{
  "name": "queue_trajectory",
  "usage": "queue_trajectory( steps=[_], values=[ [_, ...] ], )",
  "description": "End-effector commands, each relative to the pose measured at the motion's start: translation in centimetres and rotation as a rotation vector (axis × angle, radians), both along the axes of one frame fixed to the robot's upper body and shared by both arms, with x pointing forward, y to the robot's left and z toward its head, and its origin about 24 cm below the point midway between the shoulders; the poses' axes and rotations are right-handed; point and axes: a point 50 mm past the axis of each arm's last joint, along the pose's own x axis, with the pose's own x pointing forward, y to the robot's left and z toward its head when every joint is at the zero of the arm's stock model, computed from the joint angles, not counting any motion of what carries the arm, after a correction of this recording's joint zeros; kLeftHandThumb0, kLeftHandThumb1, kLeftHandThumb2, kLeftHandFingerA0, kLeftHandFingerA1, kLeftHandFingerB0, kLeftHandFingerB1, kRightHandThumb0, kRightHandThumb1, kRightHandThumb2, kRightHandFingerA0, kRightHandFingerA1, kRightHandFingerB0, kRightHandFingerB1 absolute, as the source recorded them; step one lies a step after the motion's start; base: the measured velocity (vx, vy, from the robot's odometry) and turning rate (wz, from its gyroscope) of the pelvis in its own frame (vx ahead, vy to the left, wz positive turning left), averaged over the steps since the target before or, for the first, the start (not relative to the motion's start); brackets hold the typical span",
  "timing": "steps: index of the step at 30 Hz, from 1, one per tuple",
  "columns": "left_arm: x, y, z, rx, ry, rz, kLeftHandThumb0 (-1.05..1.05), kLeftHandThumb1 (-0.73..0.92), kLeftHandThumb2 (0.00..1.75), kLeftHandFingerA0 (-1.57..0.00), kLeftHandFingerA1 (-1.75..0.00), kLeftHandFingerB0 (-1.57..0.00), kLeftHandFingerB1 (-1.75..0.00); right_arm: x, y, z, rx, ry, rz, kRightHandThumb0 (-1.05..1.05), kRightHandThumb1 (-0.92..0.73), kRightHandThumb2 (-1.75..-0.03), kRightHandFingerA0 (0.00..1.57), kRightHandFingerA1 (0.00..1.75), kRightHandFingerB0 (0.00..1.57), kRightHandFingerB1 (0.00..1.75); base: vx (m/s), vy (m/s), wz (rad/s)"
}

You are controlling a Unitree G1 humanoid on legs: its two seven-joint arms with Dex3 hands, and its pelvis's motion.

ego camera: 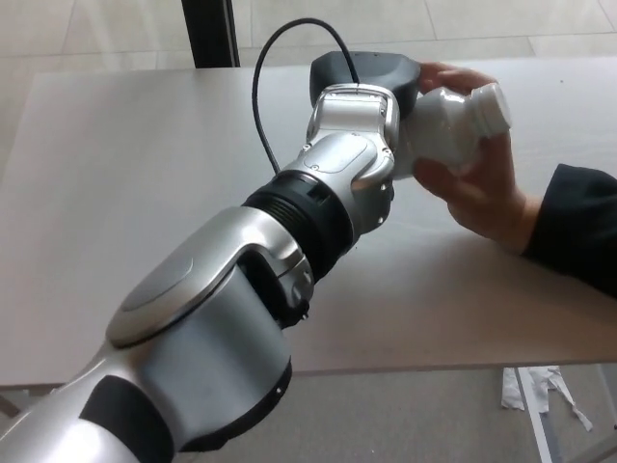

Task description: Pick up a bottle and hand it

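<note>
A white plastic bottle (445, 127) with a white cap lies tilted, cap toward the upper right, above the table's far right part. My left hand (369, 70), black, sits against the bottle's base and is shut on it; my silver wrist hides its fingers. A person's hand (485, 188) in a dark sleeve (578, 231) comes in from the right. Its thumb and fingers are wrapped around the bottle's body. My left arm stretches from the bottom left up to the bottle. My right hand does not show.
The pale grey table (116, 193) spans the view, its near edge running along the bottom. A black cable (262, 87) loops from my wrist. A dark post (210, 34) stands behind the table. Paper scraps (545, 395) lie on the floor at bottom right.
</note>
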Motion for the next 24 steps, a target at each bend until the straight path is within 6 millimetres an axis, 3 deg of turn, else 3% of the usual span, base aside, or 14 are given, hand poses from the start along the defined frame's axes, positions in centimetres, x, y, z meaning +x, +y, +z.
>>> queue_trajectory(
  steps=[1,9,12,15,17,18,19,20,21,22,23,24],
  values=[
    [0.0,-0.5,1.1,-0.030,-0.032,0.010,-0.26,0.54,0.58,-0.74,-1.58,-0.55,-0.68,-0.5,-0.1,-0.3,0.020,0.014,-0.011,-1.05,-0.38,-1.12,1.57,1.68,0.53,1.16,0.00,0.000,0.00],
    [-0.1,-0.4,0.6,0.005,-0.046,-0.006,-0.24,0.52,0.58,-0.76,-1.60,-0.59,-0.77,-0.6,-0.3,-0.4,0.005,0.035,-0.002,-1.05,-0.42,-1.17,1.57,1.71,0.51,1.14,0.00,0.000,0.00],
    [-0.2,-0.4,0.0,-0.012,-0.013,0.001,-0.25,0.56,0.58,-0.67,-1.53,-0.54,-0.68,-0.8,-0.3,-0.6,-0.004,0.048,-0.001,-1.05,-0.42,-1.17,1.57,1.70,0.50,1.13,0.00,0.000,0.00],
    [-0.5,-0.3,-0.8,-0.046,-0.035,-0.001,-0.25,0.58,0.55,-0.72,-1.64,-0.57,-0.85,-0.9,-0.3,-0.7,0.001,0.026,-0.006,-1.05,-0.41,-1.16,1.57,1.70,0.50,1.12,0.00,0.000,0.00],
    [-0.7,-0.1,-1.4,-0.084,-0.028,0.012,-0.22,0.60,0.56,-0.73,-1.65,-0.59,-0.79,-1.1,-0.4,-0.8,0.009,0.029,-0.015,-1.05,-0.41,-1.16,1.57,1.70,0.51,1.13,0.00,0.000,0.00],
    [-0.7,0.2,-1.5,-0.111,-0.012,0.027,-0.24,0.61,0.61,-0.70,-1.49,-0.59,-0.73,-1.1,-0.4,-0.9,0.026,0.026,-0.025,-1.05,-0.41,-1.15,1.57,1.71,0.53,1.14,0.00,0.000,0.00],
    [-0.8,0.1,-1.6,-0.114,-0.011,0.026,-0.24,0.61,0.61,-0.70,-1.49,-0.59,-0.73,-1.2,-0.5,-0.9,0.024,0.027,-0.026,-1.05,-0.41,-1.15,1.57,1.71,0.53,1.14,0.00,0.000,0.00],
    [-0.8,0.3,-1.7,-0.151,-0.014,0.026,-0.20,0.62,0.60,-0.65,-1.41,-0.40,-0.58,-1.2,-0.6,-0.9,0.011,0.038,-0.027,-1.05,-0.41,-1.16,1.57,1.71,0.52,1.13,0.00,0.000,0.00],
    [-0.8,1.3,-2.0,-0.241,0.035,0.040,-0.38,0.67,0.59,-0.54,-0.88,-0.08,-0.40,-1.4,-0.6,-1.0,-0.008,0.043,-0.018,-1.05,-0.42,-1.16,1.57,1.71,0.47,1.11,0.00,0.000,0.00],
    [-1.0,1.3,-2.1,-0.253,0.041,0.040,-0.38,0.67,0.59,-0.54,-0.88,-0.08,-0.40,-1.5,-0.7,-0.9,-0.012,0.045,-0.017,-1.05,-0.42,-1.16,1.57,1.71,0.47,1.11,0.00,0.000,0.00],
    [-1.1,1.6,-2.1,-0.273,0.048,0.045,-0.55,0.54,0.88,-0.57,-0.77,0.00,-0.28,-1.6,-0.8,-1.0,-0.004,0.044,-0.018,-1.05,-0.42,-1.15,1.57,1.72,0.49,1.12,0.00,0.000,0.00],
    [-1.2,2.3,-1.9,-0.300,0.064,0.058,-0.58,0.60,0.78,-0.22,-0.64,0.00,0.00,-1.6,-0.8,-1.1,0.008,0.042,-0.024,-1.05,-0.41,-1.16,1.57,1.71,0.52,1.15,0.00,0.000,0.00]
  ],
)
